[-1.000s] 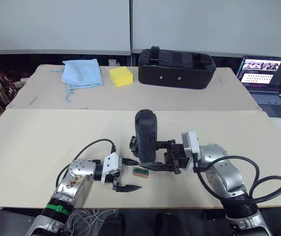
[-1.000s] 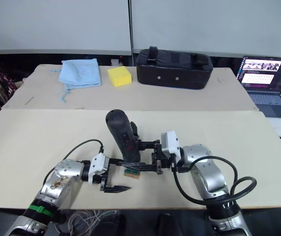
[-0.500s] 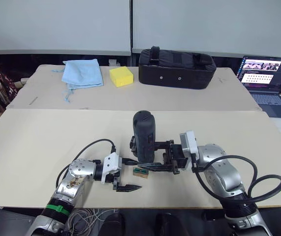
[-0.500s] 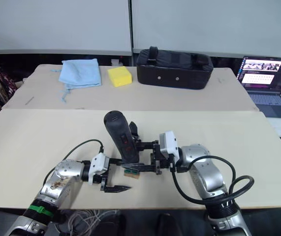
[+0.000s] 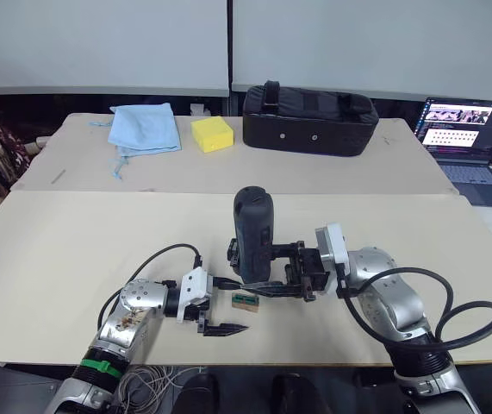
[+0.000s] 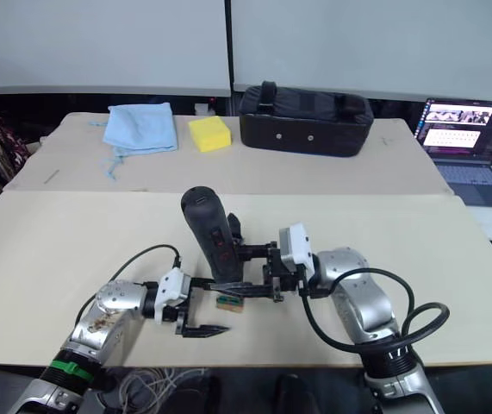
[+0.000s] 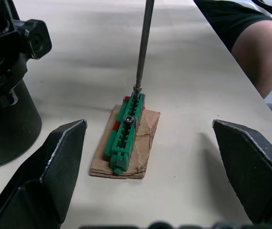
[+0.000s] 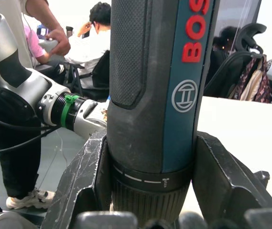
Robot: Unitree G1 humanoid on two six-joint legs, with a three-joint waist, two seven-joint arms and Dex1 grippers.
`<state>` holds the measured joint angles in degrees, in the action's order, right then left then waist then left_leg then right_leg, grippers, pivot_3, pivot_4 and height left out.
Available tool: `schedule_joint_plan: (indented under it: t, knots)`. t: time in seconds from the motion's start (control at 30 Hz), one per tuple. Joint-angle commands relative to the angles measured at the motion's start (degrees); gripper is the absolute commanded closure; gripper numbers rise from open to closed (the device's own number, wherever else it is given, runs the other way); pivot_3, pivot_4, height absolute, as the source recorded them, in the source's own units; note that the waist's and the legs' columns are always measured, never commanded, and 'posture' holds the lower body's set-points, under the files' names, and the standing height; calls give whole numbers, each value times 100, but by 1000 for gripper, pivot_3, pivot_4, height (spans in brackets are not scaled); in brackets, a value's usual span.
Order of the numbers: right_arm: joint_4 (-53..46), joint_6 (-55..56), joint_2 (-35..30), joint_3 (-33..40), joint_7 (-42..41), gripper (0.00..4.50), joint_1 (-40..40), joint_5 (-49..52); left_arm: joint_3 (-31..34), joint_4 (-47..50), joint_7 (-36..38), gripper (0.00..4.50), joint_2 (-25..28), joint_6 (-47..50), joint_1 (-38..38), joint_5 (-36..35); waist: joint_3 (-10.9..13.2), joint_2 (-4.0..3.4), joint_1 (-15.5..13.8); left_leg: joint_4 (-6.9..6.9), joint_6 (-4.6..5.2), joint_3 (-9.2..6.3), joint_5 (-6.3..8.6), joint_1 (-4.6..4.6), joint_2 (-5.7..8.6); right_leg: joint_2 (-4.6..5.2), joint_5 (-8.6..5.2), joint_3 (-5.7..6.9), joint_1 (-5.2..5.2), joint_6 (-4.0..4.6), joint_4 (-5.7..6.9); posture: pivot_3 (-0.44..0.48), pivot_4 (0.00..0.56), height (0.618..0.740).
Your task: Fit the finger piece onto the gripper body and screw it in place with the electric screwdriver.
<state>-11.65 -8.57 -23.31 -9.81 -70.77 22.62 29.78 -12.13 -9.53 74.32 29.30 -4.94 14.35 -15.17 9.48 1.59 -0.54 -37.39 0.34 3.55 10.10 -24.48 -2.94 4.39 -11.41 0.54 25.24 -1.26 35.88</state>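
Fingers [image 8: 221, 181] of the right gripper [image 5: 302, 274] are clenched on the upright black cylindrical electric screwdriver [image 5: 252, 233], whose thin metal bit [image 7: 143, 45] is set on a green ribbed block [image 7: 125, 131] on the beige desk [image 5: 73, 250], flanked by the released left gripper [image 5: 225, 306].

The electric screwdriver [image 5: 253, 235], a black cylinder with red lettering on a blue-grey strip, stands nearly upright, clamped between the right gripper's [image 6: 247, 274] jaws. Its thin metal bit [image 7: 143, 44] points down, the tip meeting the far end of a small green ribbed block [image 7: 126, 130]. The gripper body [image 7: 5, 81], black and blocky, stands on the worktop beside the left gripper's [image 5: 218, 305] open jaws.
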Motion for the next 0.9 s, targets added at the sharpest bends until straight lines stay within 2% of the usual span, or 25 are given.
schedule_joint_plan:
  t: [0.03, 0.2, 0.37, 0.5, 0.67, 0.9]
  knots:
    - [-454, -124, -88, 316, 46, 2571, 222, 421, 352, 302, 149, 0, 272, 40, -148, -345, 0, 0, 28, 3, 0, 2, 0, 2, -2, 0, 0, 0, 3, 2, 0, 0, 150, 740]
    - [-619, -408, -310, 650, 146, 2571, 406, 788, 805, 895, 277, 0, 666, 260, -452, -895, 0, 0, 16, 12, 0, 1, 0, 3, -4, 3, -3, 5, 5, 7, -1, 0, 150, 740]
    - [-561, -802, -551, 1063, 325, 2571, 746, 1169, 1377, 1423, 8, 0, 894, 966, -584, -1510, 1, 0, -6, 13, -1, 2, 1, 0, -3, 6, -3, 6, 6, 7, -6, 0, 150, 740]
    - [-196, -1128, -545, 1364, 580, 2571, 1274, 1442, 1818, 1565, -293, 0, 950, 1536, -401, -1966, 2, 0, -3, 15, -1, 2, 1, -1, -4, 5, -4, 6, 10, 7, -5, 0, 150, 740]
    - [383, -1302, -420, 1382, 665, 2571, 1825, 1434, 2001, 1244, -324, 0, 969, 1619, -57, -1967, 2, 0, 0, 18, 0, 4, 0, 0, -2, 2, -4, 7, 8, 8, -6, 0, 150, 740]
    - [962, -1332, 4, 1239, 827, 2571, 2313, 1247, 1916, 1042, -282, 0, 932, 1693, 243, -1864, 2, 0, 19, 23, 1, 2, 0, -9, 0, -1, 1, 5, 12, 4, -4, 0, 150, 740]
